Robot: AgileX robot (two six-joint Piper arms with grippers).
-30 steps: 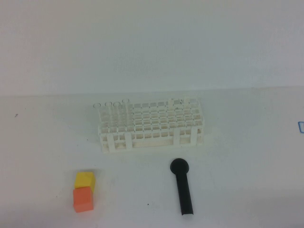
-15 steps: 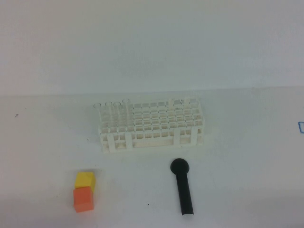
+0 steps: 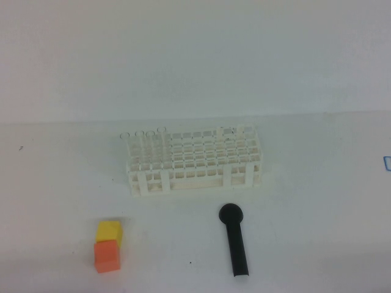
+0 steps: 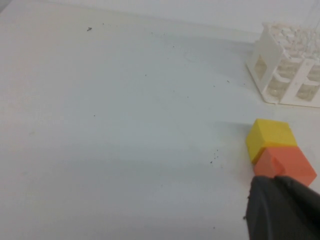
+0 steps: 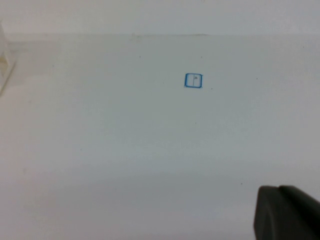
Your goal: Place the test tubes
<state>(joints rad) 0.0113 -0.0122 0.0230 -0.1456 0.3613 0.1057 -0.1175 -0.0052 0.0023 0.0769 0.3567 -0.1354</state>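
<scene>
The left gripper (image 4: 282, 207) does not appear in the high view. Its wrist view shows only a dark part of it, with the orange block (image 3: 106, 255) just beyond, and I cannot tell whether it is open or closed. The orange block sits at the lower left of the high view, touching the yellow block (image 3: 109, 231) behind it.

The test tubes (image 3: 145, 146) stand upright in the back left corner of the rack (image 3: 194, 162), near the middle of the frame. I would expect them to be light, stiff, smooth and easy to break, probably thin glass or clear plastic. The grip should be gentle and on the bare upper part just under the rim, with the pull straight up so the tube does not bind in its hole. They are almost see-through: four pale round rims in a short row, with thin walls running down into the grid. Faint rims at the back right of the rack may be more tubes, but they are too pale to tell.

The rack is a white lattice with many holes, most of them seemingly free. Lower right of it, a black tool (image 3: 235, 241) with a round head lies flat on the table (image 3: 317, 201).

The right gripper (image 5: 287, 212) is also outside the high view. Its wrist view shows only a dark part over bare table, well apart from a small blue square (image 5: 193, 80), and its state cannot be told either.
</scene>
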